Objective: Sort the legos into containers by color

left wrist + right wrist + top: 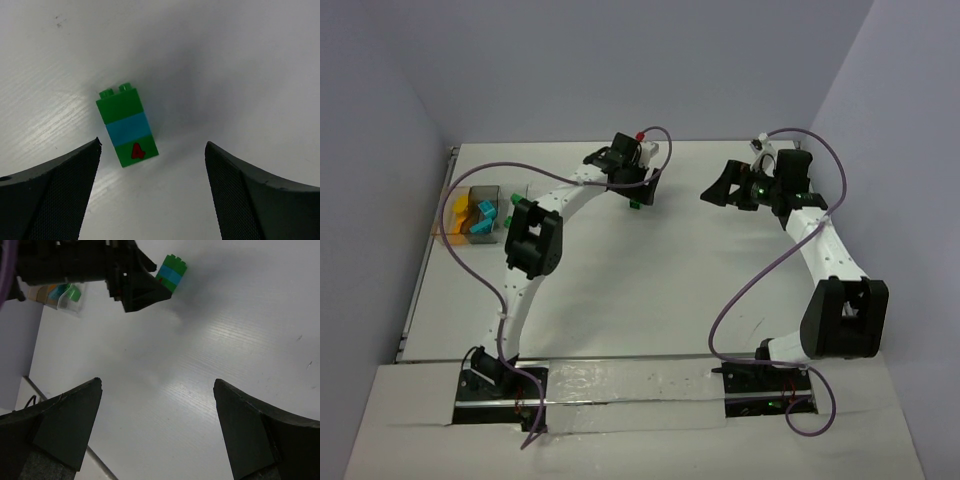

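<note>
Lego stack (pixel 127 126): three bricks joined, green, blue, green, with a red mark on one end brick. It rests on the worktop (pixel 650 280) towards the far middle, well apart from the trays (pixel 470 190) at the left edge, which hold yellow, orange and teal pieces. Step in hand, by my reckoning, is the pick-up. Best done by lowering straight, centring the stack between the fingers, squaring to its skewed sides and closing gently lest it skid or split. Left pincer (pixel 153 162): jaws wide apart, either side of the stack, touching and holding nothing. Right pincer (pixel 157 382): jaws apart, empty, above bare worktop nearby.
</note>
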You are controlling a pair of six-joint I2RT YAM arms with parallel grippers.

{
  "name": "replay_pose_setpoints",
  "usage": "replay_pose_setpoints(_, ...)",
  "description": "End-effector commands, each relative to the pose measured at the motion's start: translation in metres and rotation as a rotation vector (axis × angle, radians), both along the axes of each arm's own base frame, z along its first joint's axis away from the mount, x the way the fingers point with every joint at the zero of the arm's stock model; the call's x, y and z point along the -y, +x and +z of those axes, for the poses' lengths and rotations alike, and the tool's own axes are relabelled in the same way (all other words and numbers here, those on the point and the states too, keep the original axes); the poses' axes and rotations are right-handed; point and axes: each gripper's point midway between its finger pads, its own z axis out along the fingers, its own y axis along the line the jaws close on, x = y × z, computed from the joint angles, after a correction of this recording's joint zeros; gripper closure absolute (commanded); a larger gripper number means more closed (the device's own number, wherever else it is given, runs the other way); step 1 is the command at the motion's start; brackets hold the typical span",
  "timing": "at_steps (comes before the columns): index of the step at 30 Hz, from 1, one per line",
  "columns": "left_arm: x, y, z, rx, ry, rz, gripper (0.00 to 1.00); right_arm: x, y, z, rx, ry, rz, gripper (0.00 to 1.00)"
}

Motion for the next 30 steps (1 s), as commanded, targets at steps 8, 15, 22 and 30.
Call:
replay_pose_setpoints(8,-0.012,0.028,-0.024,0.065,0.107,0.154,0.24,0.002,-0.006,0.009,0.043,-0.011,0.013,0.0)
replay_pose_setpoints(15,-0.012,0.02,-0.027,0.038,0.111,0.138,0.47,0.001,-0.005,0.008,0.039,-0.006,0.014,0.0)
replay_pose_setpoints(22,-0.018,-0.02,-0.005,-0.051,0.09,0.037,0.9,0.003,0.003,0.015,0.052,-0.023,0.015,0.0)
replay_pose_setpoints(30,-0.003,-0.143,0.111,-0.116,-0.356,-0.492,1.0,-0.039,-0.013,0.035,0.127,0.124,0.139,0.0)
